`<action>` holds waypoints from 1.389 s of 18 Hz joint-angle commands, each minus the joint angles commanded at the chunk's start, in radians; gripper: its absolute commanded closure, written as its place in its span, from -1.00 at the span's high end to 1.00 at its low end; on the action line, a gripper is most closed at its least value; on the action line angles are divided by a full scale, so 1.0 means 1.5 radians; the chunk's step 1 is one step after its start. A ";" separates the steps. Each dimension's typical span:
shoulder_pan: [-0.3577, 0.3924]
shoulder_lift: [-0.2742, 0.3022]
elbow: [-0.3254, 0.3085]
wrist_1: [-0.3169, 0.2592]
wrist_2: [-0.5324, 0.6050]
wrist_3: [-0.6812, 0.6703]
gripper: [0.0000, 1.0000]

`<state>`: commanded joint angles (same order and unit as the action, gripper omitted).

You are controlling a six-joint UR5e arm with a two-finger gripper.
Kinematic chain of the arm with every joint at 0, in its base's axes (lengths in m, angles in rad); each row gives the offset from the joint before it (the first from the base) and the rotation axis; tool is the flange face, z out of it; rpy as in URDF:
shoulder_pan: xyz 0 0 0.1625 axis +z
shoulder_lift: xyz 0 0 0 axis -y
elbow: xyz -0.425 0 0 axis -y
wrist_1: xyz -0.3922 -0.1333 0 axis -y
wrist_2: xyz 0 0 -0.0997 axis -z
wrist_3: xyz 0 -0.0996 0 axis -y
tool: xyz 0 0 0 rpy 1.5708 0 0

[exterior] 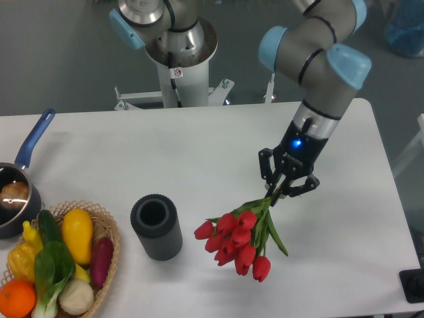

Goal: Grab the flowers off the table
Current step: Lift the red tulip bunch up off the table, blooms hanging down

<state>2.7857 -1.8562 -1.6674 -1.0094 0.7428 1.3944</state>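
A bunch of red tulips, the flowers (235, 242), hangs from my gripper (281, 193), which is shut on the green stems just below its fingers. The blooms droop down and to the left with green leaves trailing beside them. The bunch looks lifted off the white table (199, 159), its heads larger in view than before. The stem ends are hidden between the fingers.
A dark grey cylindrical vase (156, 226) stands upright left of the flowers. A wicker basket (106, 228) of vegetables and fruit sits at the front left corner, with a blue-handled pot (16, 192) behind it. The robot base (179, 59) stands at the table's far edge.
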 joint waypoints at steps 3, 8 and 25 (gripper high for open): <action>0.002 0.007 0.000 0.002 -0.069 0.003 -0.58; -0.002 0.007 0.000 0.002 -0.128 0.002 -0.58; 0.011 0.024 -0.008 0.002 -0.129 0.006 -0.58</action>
<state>2.8026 -1.8208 -1.6797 -1.0063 0.5492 1.4036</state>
